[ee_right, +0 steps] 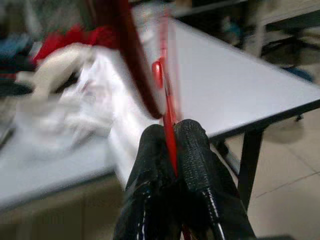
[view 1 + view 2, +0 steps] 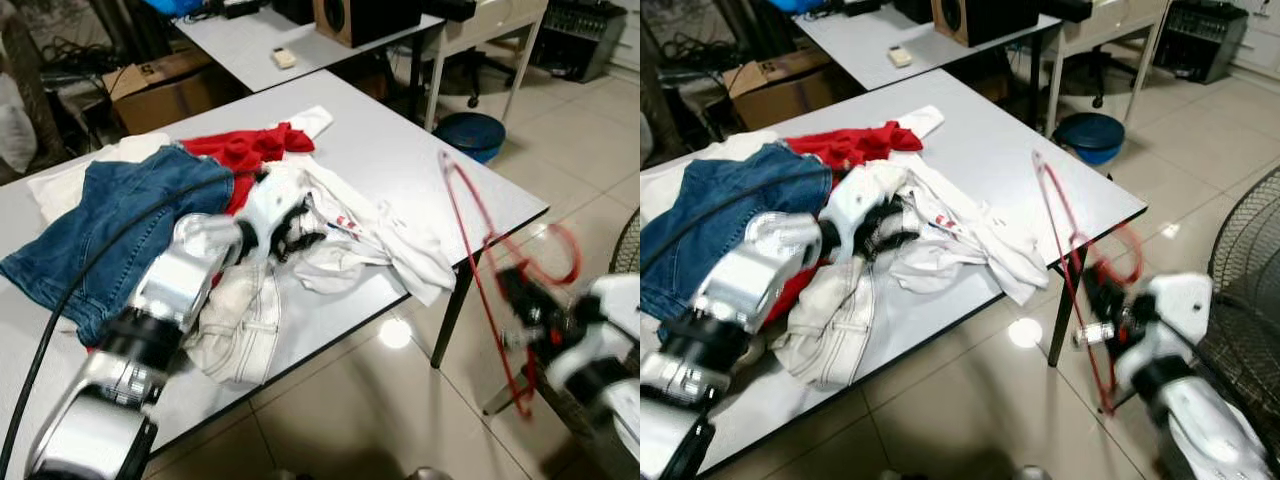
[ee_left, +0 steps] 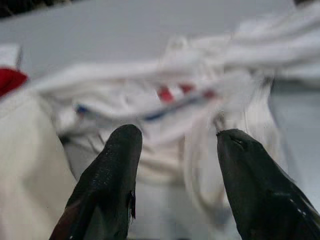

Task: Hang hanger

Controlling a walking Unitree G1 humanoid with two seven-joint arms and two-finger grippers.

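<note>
Right wrist view: thin red wire hanger (image 1: 169, 115)

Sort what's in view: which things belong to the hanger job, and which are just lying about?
Job: red hanger, clamped in right gripper; white shirt, before open left gripper.

Lying about: jeans, red garment, cream trousers, box, speaker, remote.

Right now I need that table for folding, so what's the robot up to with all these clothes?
Its right gripper has its jaws shut on a red wire hanger, held off the table's right edge. Its left gripper, jaws open, reaches over a white shirt in the heap, beside jeans and a red garment. Nothing hangs on the hanger yet.
</note>
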